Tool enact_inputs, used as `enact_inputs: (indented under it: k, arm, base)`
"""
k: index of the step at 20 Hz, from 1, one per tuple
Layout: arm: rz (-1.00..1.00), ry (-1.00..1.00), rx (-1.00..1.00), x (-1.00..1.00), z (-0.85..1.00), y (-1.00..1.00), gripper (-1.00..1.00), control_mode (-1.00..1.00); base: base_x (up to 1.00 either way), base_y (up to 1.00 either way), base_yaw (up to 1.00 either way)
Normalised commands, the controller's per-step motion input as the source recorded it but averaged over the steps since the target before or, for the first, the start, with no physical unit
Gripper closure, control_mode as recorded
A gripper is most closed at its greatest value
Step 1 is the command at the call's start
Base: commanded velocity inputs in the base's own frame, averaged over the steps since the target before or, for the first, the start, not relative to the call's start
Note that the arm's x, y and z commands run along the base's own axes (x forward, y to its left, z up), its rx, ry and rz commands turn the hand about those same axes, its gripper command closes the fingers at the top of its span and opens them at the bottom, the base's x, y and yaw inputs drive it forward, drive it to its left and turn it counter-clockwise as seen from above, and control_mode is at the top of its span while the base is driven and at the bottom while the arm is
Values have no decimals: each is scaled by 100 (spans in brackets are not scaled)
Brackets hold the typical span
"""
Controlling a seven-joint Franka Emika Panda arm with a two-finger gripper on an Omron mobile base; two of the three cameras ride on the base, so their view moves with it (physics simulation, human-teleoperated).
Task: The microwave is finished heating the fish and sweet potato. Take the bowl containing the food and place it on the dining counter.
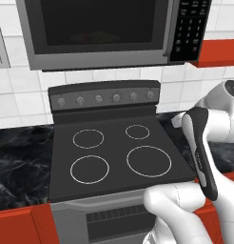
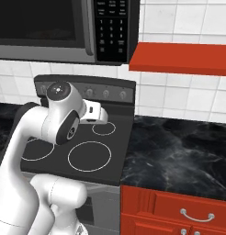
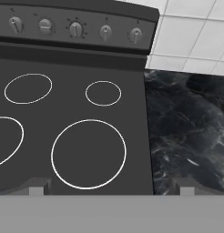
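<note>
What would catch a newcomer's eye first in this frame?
The black four-ring stove at centre, with the steel microwave mounted above it, door shut. The white arm is folded low over the stove's front, and black marble counter runs to the right.

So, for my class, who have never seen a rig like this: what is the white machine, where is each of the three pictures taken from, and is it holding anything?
The white machine is a robot arm in a simulated kitchen. Two pictures come from cameras behind it, left and right; the third looks out from its hand. All show a black stove with four rings. Above hangs the microwave, door shut. Black marble counter lies beside the stove. The gripper shows two fingertips set wide apart, holding nothing.
</note>
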Motion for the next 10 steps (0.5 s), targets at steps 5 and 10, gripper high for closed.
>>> enact_inputs:
  k: [5,10]
  arm:
    - [0,0,0,0,0,0,-100,-100]
    - [0,0,0,0,0,0,-100,-100]
  base:
    - [0,0,0]
    - [0,0,0]
